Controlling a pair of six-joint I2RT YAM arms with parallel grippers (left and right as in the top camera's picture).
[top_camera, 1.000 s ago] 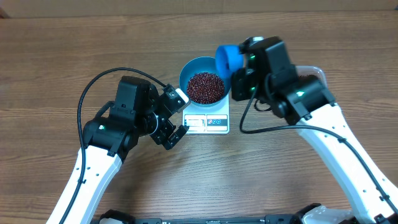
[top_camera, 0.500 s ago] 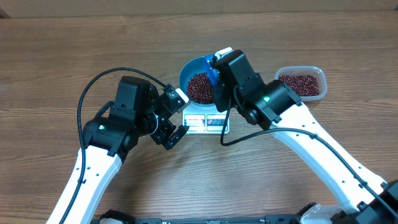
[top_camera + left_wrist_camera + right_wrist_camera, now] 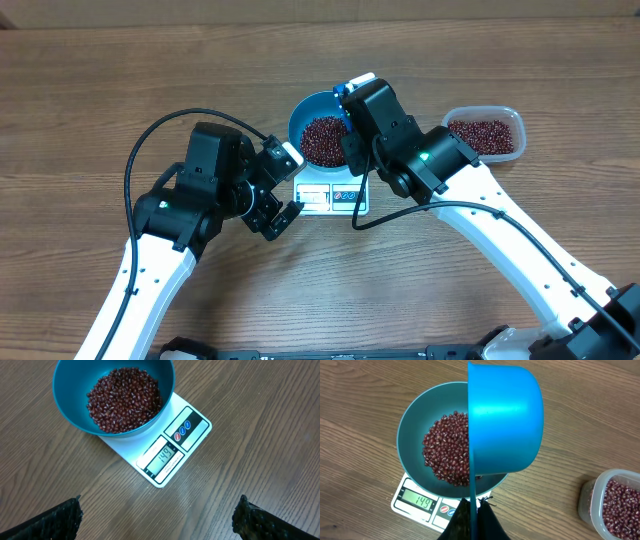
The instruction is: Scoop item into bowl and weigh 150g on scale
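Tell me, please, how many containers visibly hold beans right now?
2: the teal bowl on the scale, and the clear tub beside it. The inside of the tipped blue scoop is hidden.

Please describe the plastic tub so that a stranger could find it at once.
Find the white scale at centre. On the robot's right of it stands a clear tub of red-brown beans. Unlike the round teal bowl on the scale, it is transparent and rounded-rectangular.

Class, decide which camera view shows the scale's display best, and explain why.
The left wrist view: the display on the scale is large, unblocked and its digits are readable. The right wrist view also shows it readable, but smaller, near the bottom edge. Overhead it is too small to read.
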